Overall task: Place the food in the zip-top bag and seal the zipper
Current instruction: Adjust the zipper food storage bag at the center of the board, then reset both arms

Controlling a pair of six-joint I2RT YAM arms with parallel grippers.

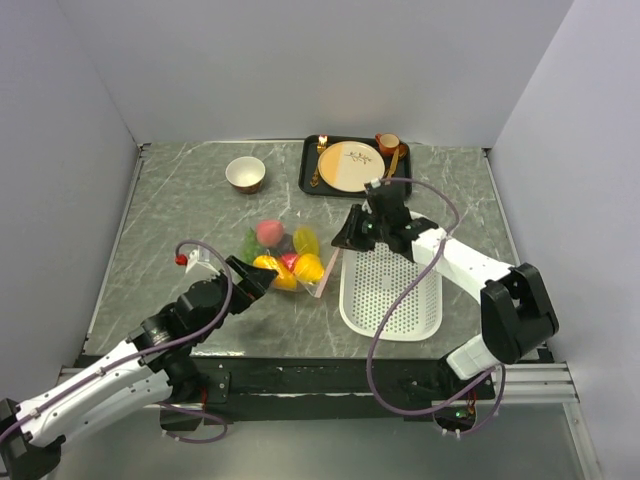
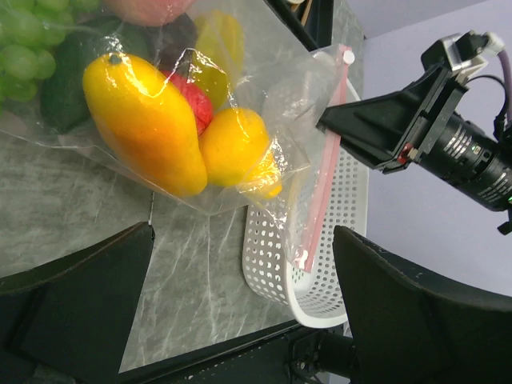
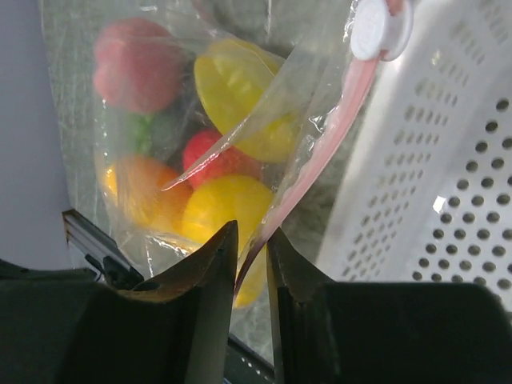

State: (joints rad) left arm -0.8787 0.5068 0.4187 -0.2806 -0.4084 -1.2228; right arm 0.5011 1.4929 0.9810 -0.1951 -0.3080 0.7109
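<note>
The zip-top bag (image 1: 283,262) lies mid-table, clear and crinkly, and holds the food: a pink peach (image 3: 136,64), green grapes (image 2: 24,32), a red strawberry (image 3: 216,160) and yellow and orange pieces (image 2: 144,120). Its pale pink zipper (image 3: 336,136) runs along the mouth edge, which stops just left of the basket, and ends at a white slider tab (image 3: 380,28). My right gripper (image 3: 252,232) has its jaws drawn in on the zipper's far end, and the strip passes between the fingertips. My left gripper (image 2: 244,232) stands wide open at the bag's near side and holds nothing.
A white perforated basket (image 1: 395,290) lies right of the bag, just beside its mouth. A black tray (image 1: 310,180) with a plate and cutlery, an orange cup (image 1: 388,143) and a small bowl (image 1: 245,173) stand at the back.
</note>
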